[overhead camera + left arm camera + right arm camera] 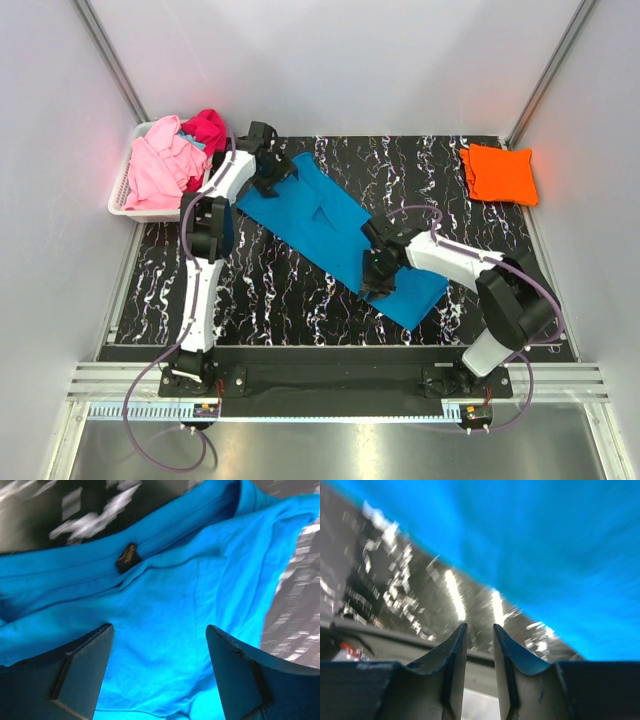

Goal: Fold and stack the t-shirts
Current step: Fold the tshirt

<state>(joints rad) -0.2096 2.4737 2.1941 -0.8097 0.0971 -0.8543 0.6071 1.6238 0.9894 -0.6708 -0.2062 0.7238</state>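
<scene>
A turquoise-blue t-shirt (pixel 320 215) lies spread diagonally on the black marbled table. My left gripper (pixel 272 172) hovers open over its collar end; in the left wrist view the gripper (pixel 159 632) has its jaws wide apart over the blue cloth (pixel 165 580), near the neck label (pixel 129 556). My right gripper (pixel 375 280) is at the shirt's near edge. In the right wrist view the gripper (pixel 479 627) has its jaws a narrow gap apart with nothing between them, over bare table beside the blue cloth (pixel 545 545). An orange t-shirt (pixel 498 173) lies folded at the back right.
A white slatted basket (pixel 120 195) at the back left holds a light pink t-shirt (pixel 160 165) and a magenta one (pixel 207 130). Grey walls enclose the table on three sides. A metal rail runs along the near edge.
</scene>
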